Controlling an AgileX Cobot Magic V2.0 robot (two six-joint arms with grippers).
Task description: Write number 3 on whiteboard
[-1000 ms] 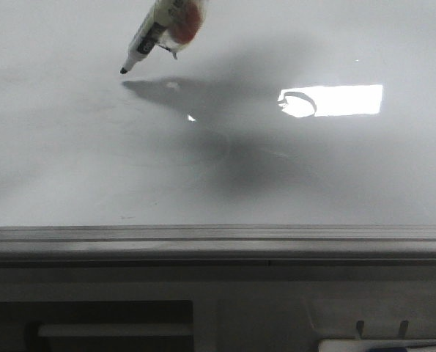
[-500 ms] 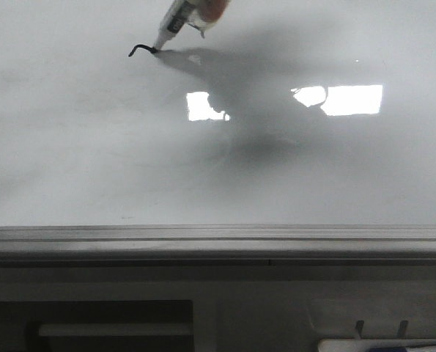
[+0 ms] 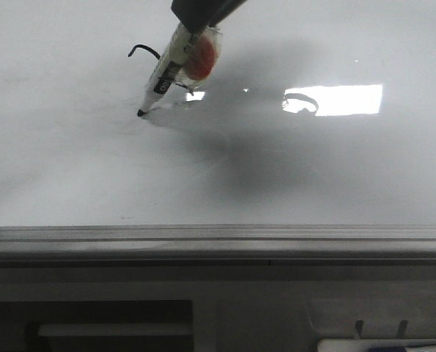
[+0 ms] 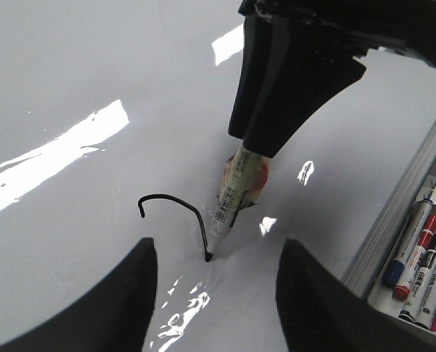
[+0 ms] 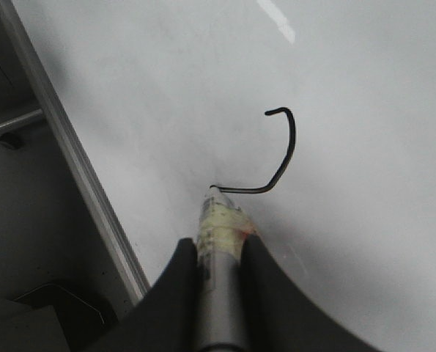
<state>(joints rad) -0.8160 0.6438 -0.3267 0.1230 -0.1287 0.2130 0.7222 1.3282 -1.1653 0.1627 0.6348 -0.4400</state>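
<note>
The whiteboard (image 3: 313, 169) is glossy pale grey with a bright rectangular reflection. My right gripper (image 3: 197, 16) is shut on a white marker (image 3: 168, 70), and its black tip touches the board. A thin black hooked stroke (image 3: 141, 49) runs from a small hook round to the tip; it is the top curve of the number 3. In the right wrist view the fingers of the gripper (image 5: 218, 253) clamp the marker (image 5: 216, 220), and the stroke (image 5: 285, 158) curves away from it. My left gripper (image 4: 214, 293) is open and empty, hovering near the marker tip (image 4: 208, 257) and the stroke (image 4: 175, 199).
The grey metal edge rail (image 3: 218, 238) runs along the board's near side. A tray with several spare markers (image 4: 423, 264) sits beyond the rail on the right. The rail also shows in the right wrist view (image 5: 78, 169).
Earlier the board was bare, with the tip at the start point. The marker has since drawn a hook and swept down towards the rail, extending the curve.
</note>
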